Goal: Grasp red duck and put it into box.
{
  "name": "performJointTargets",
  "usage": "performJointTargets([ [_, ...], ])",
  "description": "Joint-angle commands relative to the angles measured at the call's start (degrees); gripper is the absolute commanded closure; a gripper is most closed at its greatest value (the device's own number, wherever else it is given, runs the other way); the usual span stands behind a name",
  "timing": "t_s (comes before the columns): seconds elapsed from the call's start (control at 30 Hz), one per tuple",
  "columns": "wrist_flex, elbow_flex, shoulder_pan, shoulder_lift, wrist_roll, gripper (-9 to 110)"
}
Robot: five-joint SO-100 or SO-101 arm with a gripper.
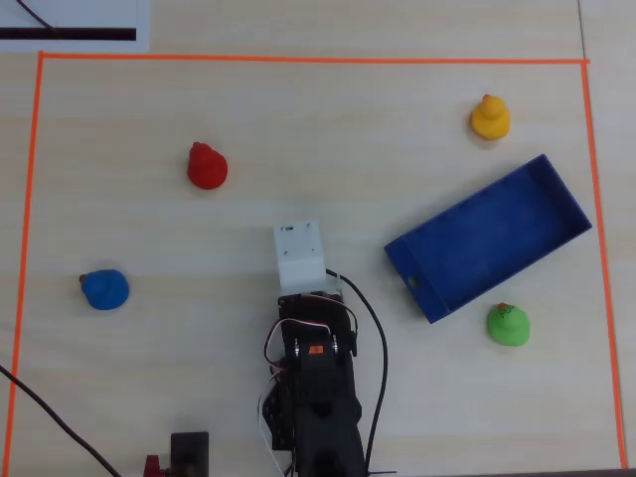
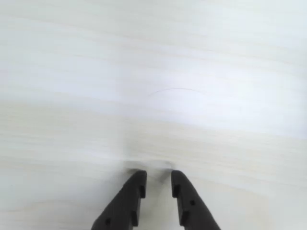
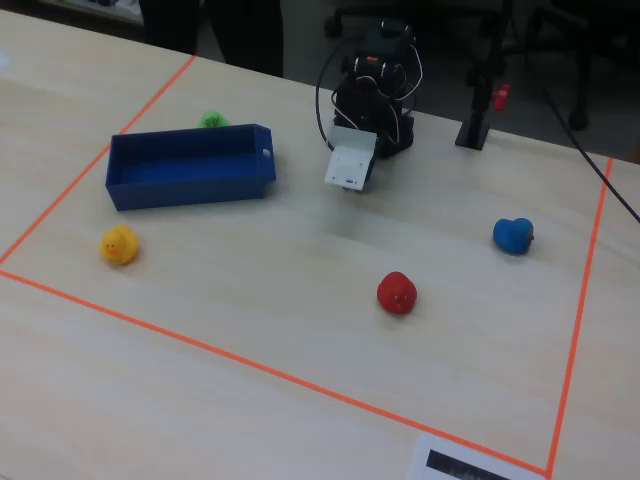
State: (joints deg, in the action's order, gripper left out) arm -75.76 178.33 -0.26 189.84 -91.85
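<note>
The red duck (image 1: 207, 166) stands alone on the pale wood table, up and to the left of the arm in the overhead view; in the fixed view it (image 3: 397, 293) is in front of the arm. The dark-blue box (image 1: 492, 234) lies empty and slanted at the right; in the fixed view it (image 3: 190, 185) is at the left. My gripper (image 2: 158, 178) points at bare table, its jaws a narrow gap apart with nothing between them. From above it is hidden under the white wrist block (image 1: 300, 255). Neither duck nor box shows in the wrist view.
A yellow duck (image 1: 490, 117) sits above the box, a green duck (image 1: 508, 324) just below its long lower side, and a blue duck (image 1: 104, 289) at the far left. Orange tape (image 1: 298, 60) frames the work area. Cables trail by the arm base (image 1: 318, 407).
</note>
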Motion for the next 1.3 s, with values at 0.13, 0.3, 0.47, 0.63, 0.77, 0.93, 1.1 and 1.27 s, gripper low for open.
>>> performJointTargets([
  [0.13,-1.5,-0.1,0.5,-0.1,0.3,97],
  [0.3,-1.5,-0.1,0.5,-0.1,0.3,97],
  [0.47,-1.5,-0.1,0.5,-0.1,0.3,97],
  [0.63,-1.5,-0.1,0.5,-0.1,0.3,97],
  [0.77,-1.5,-0.1,0.5,-0.1,0.3,97],
  [0.93,-1.5,-0.1,0.5,-0.1,0.3,97],
  [1.1,-1.5,-0.1,1.0,-0.1,0.3,97],
  [1.27,-1.4,-0.1,1.3,-0.1,-1.3,101],
])
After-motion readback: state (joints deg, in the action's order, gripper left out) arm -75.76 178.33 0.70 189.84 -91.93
